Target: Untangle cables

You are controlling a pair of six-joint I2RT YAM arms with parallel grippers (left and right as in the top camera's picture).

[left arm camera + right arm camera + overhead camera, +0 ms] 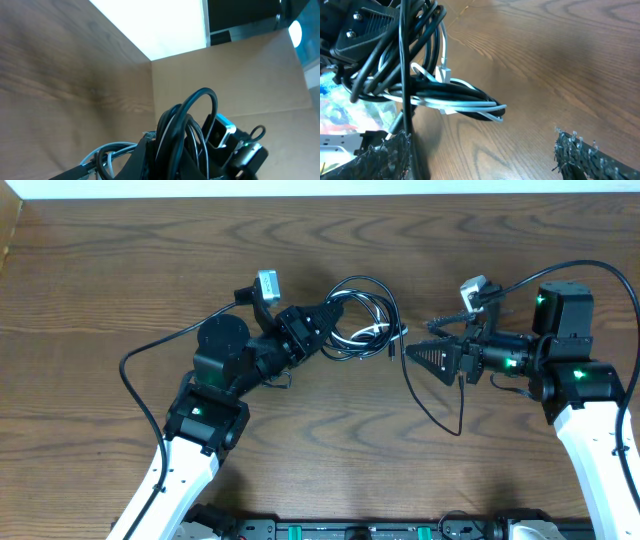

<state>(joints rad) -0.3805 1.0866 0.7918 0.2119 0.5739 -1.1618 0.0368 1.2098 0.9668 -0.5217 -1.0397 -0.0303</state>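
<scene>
left gripper point(335, 317) pinches the cables point(366, 313), a tangle at mid table point(150, 270); right gripper point(418, 346) gapes just beside it. one cord point(404, 75) hangs along its finger point(385, 152) — closing there may snag the wrong strand, and a pull would tighten the knot.

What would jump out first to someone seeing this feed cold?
The knot of black and white cables in the middle of the table, pinched at its left edge by the shut left gripper. Just to its right, the right gripper hangs wide open, pointing at the bundle.
</scene>
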